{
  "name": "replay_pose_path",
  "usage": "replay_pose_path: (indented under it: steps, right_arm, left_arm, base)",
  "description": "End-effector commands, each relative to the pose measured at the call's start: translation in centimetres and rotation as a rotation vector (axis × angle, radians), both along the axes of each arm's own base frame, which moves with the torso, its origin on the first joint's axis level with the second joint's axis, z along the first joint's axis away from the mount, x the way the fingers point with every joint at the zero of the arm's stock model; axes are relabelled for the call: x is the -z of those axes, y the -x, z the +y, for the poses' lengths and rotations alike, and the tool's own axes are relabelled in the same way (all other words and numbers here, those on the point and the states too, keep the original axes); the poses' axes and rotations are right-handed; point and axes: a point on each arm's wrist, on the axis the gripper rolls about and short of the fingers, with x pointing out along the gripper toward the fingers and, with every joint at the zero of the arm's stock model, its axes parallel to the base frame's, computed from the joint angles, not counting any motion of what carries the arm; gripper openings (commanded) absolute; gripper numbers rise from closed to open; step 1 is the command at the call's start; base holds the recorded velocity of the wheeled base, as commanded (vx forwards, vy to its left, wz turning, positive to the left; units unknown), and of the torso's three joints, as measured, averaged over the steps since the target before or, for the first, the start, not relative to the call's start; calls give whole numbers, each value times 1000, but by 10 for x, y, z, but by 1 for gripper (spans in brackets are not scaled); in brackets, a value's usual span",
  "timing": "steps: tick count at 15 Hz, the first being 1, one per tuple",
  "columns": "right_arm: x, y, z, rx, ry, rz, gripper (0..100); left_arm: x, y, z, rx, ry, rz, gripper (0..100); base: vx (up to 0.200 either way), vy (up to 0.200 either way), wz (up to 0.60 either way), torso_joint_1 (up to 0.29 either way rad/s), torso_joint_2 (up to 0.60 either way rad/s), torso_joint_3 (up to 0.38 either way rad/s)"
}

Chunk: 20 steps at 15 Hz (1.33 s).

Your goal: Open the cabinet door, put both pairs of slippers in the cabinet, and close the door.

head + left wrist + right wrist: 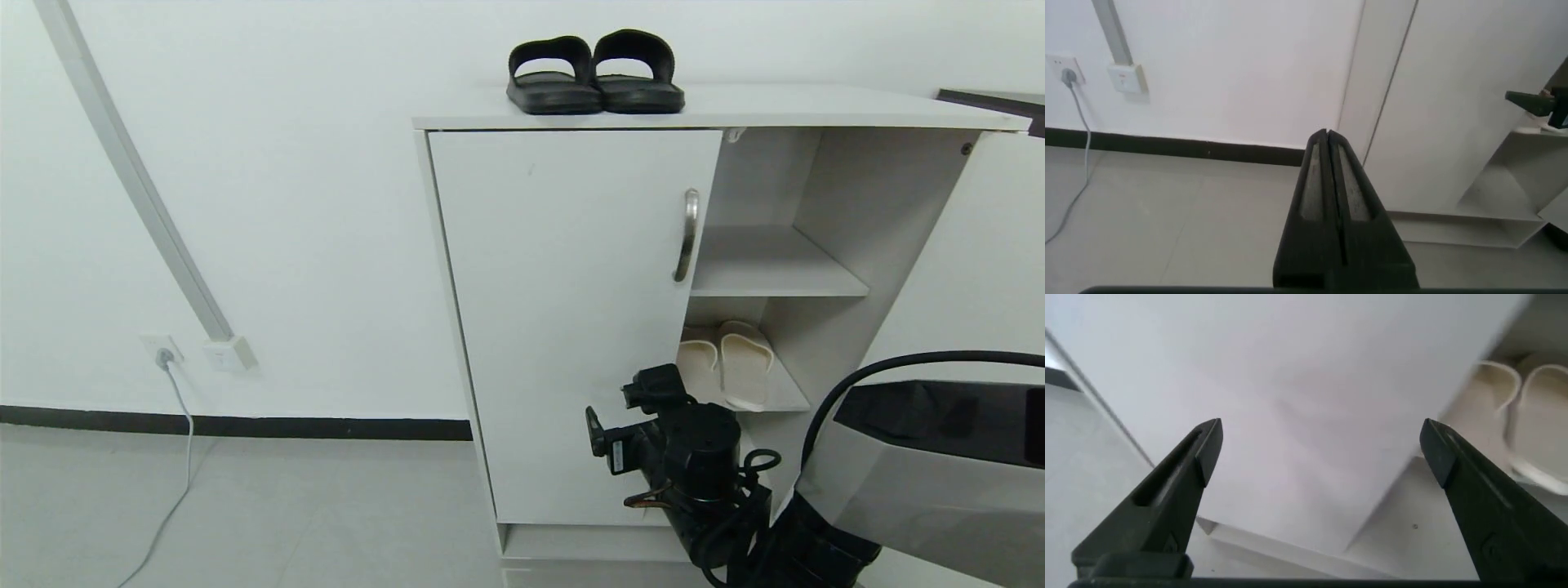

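White slippers (727, 363): lower shelf of cabinet (735, 106), partly hidden behind shut left door (563, 327). Black slippers (596, 73): cabinet top, seen from the head. My right pincer (624, 408): spread wide, low before that door's free edge. My left pincer (1327, 163): closed, empty. Right door (980, 261): open, cut off.

The head camera looked forward and down at the cabinet (816, 110) from farther back. The left wrist camera sat low, facing its left side. The right wrist camera, near the door (1315, 392), shared the white slippers (1543, 408) with the head camera.
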Motion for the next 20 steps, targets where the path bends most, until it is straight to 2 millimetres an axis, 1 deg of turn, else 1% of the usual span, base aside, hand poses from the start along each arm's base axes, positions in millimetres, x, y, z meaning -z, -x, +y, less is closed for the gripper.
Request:
replay_pose_path:
  steps: [1,4,7,15,17,20]
  right_arm:
    - [2,0,-2,5,8,-7,100]
    - [4,-2,-8,4,28,-45,100]
    - [8,-2,-8,-8,43,-49,100]
    - [7,-2,-7,-23,34,-61,100]
    - [7,-2,-7,-23,37,-61,100]
    - [7,-1,-6,-25,36,-63,100]
  left_arm:
    - [0,0,0,-2,0,1,0]
    - [0,0,0,-2,0,1,0]
    - [0,0,0,-2,-3,1,0]
    - [0,0,0,-2,-1,1,0]
    - [0,0,0,-2,-1,1,0]
    - [0,0,0,-2,-1,1,0]
  base:
    - [0,0,0,0,0,0]
    - [0,0,0,0,0,0]
    - [0,0,0,0,0,0]
    - [0,0,0,0,0,0]
    - [0,0,0,5,-166,-171]
    - [0,0,0,30,-277,-343]
